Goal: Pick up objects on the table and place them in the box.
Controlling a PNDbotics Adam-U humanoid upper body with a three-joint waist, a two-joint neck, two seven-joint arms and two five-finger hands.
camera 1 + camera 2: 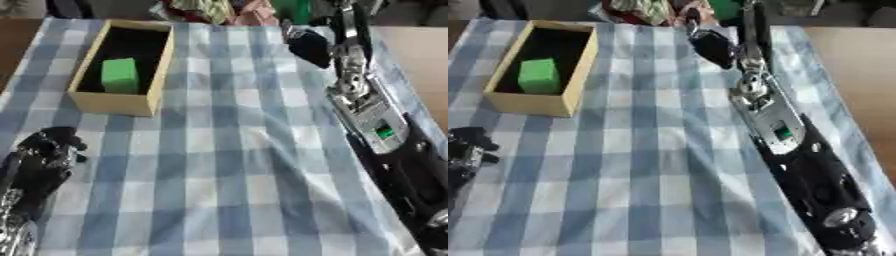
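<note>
A worktop (227, 165) is covered with a blue and white checked cloth. Near its far left corner sits a long wooden box (122, 67) with pale yellow sides and a dark inside. A bright green block (120, 76) lies inside the box, at the end closest to the robot. It rests on the box's dark floor.

The robot's right arm (785, 135) is black and silver, with a little green light on it. It stretches from the lower right up along the right side of the cloth. The right hand (712, 47) is at the far edge of the worktop, well apart from the box. It looks like a dark lump, and I cannot tell whether its fingers are wide or curled, or if they hold anything.

The left hand (44, 157) rests low on the left side of the cloth, near the robot. Its black fingers (61, 137) point forward and look relaxed, holding nothing.

Some mixed coloured things (232, 11) lie past the far edge, too blurry to name.
</note>
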